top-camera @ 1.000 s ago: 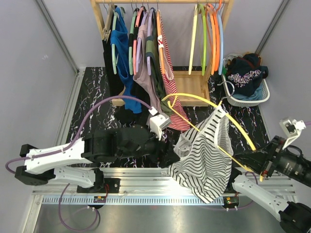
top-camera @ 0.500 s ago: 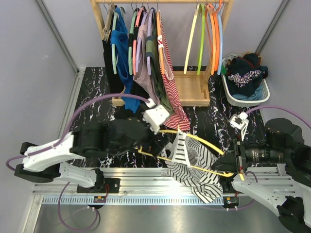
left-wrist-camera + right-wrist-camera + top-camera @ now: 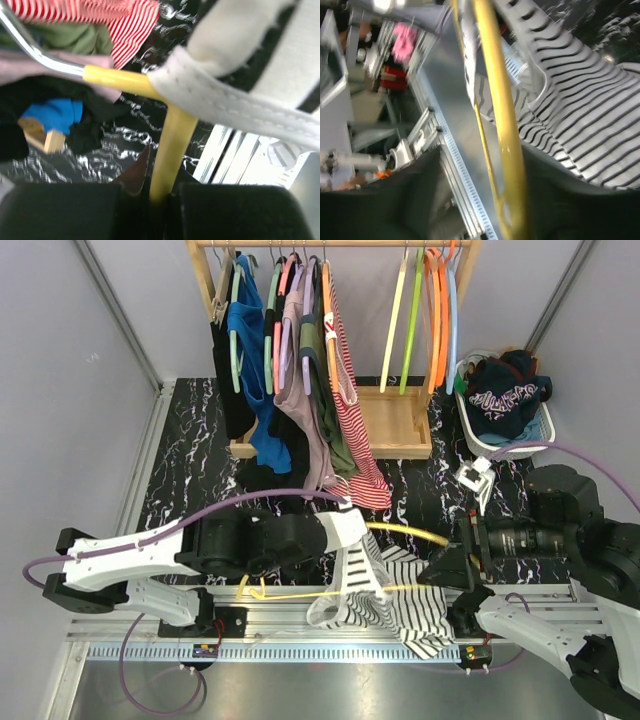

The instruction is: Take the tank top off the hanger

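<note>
A black-and-white striped tank top [image 3: 395, 600] hangs on a yellow hanger [image 3: 410, 533] low over the table's front edge, its hem draped on the rail. My left gripper [image 3: 347, 540] is shut on the hanger. In the left wrist view the yellow bar [image 3: 172, 135] runs down into my closed left gripper [image 3: 160, 194], with a white strap [image 3: 225, 100] looped over it. My right gripper [image 3: 447, 565] stands open at the hanger's right end. In the right wrist view the hanger [image 3: 502, 130] passes loosely through my right gripper [image 3: 495, 192], close to its right finger, with the striped top [image 3: 580, 100] beyond.
A wooden rack [image 3: 395, 420] at the back carries several hung garments [image 3: 300, 370] and bare coloured hangers [image 3: 430, 320]. A white basket [image 3: 545, 430] of dark clothes stands at the back right. An aluminium rail [image 3: 290, 625] runs along the front.
The hanger and top dropped and swung left toward the front rail. My left gripper closed on the hanger. My right gripper opened and let go of it.
</note>
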You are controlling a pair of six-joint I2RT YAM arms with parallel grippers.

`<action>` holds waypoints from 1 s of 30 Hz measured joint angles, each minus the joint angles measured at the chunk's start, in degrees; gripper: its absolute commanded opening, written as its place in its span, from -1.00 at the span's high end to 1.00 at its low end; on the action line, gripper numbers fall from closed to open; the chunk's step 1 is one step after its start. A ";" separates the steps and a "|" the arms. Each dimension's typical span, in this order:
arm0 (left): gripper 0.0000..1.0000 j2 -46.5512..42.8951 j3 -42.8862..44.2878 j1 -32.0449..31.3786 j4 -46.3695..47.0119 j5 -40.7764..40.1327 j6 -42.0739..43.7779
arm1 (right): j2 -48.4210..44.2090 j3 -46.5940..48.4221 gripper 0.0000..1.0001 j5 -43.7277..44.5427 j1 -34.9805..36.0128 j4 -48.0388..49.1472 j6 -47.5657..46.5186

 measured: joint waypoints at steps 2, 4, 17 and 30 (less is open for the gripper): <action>1.00 0.11 -0.09 0.87 -0.70 -2.32 -2.12 | 0.90 0.92 -1.00 7.78 0.04 1.25 -0.52; 1.00 0.24 0.04 1.68 -2.03 -5.68 -5.40 | 1.14 1.53 -0.99 15.56 0.04 2.08 0.15; 1.00 14.49 23.41 11.13 -9.66 -13.49 -23.80 | -14.60 -18.62 -1.00 38.91 0.04 18.16 7.06; 1.00 23.91 36.96 12.74 -12.31 -12.74 -25.38 | -6.67 -35.87 0.02 23.30 0.04 48.37 5.33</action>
